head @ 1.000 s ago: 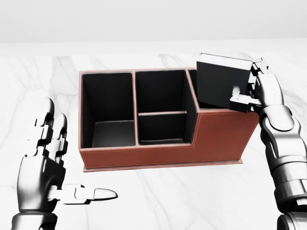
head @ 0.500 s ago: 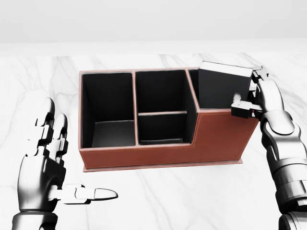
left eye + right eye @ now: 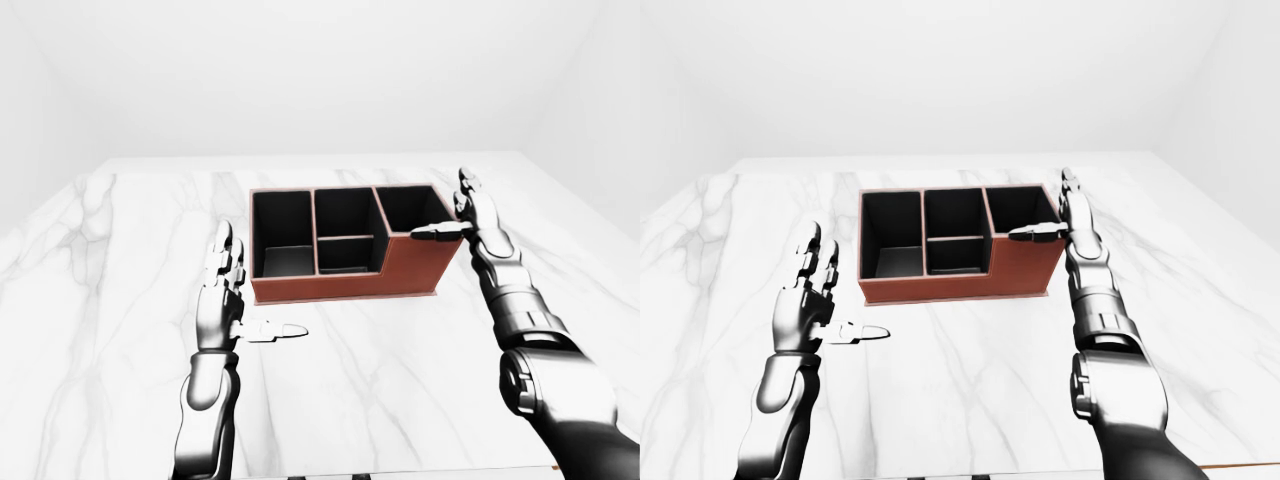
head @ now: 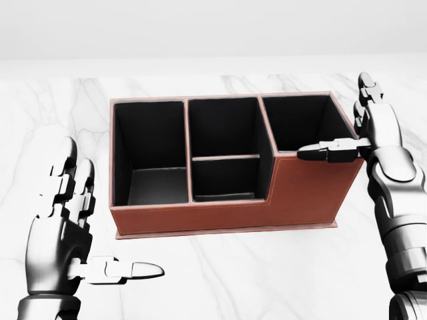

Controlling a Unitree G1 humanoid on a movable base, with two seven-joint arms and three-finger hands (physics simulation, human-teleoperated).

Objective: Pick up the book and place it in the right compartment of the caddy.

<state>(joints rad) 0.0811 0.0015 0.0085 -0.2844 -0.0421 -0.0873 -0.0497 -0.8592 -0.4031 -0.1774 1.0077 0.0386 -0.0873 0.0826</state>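
Now the right hand is spread open w/ nothing in it — thumb stretched across the rim of the caddy, fingers upright just beside its right end. Half a sec ago it pinched the book standing tall out of the right compartment; that block no longer pokes above the rim, so the book has prob. dropped inside — can't actually see it vs the black lining. Left hand idles open, empty, left of the caddy on the marble table. Placement looks done; only pulling the arm away remains.
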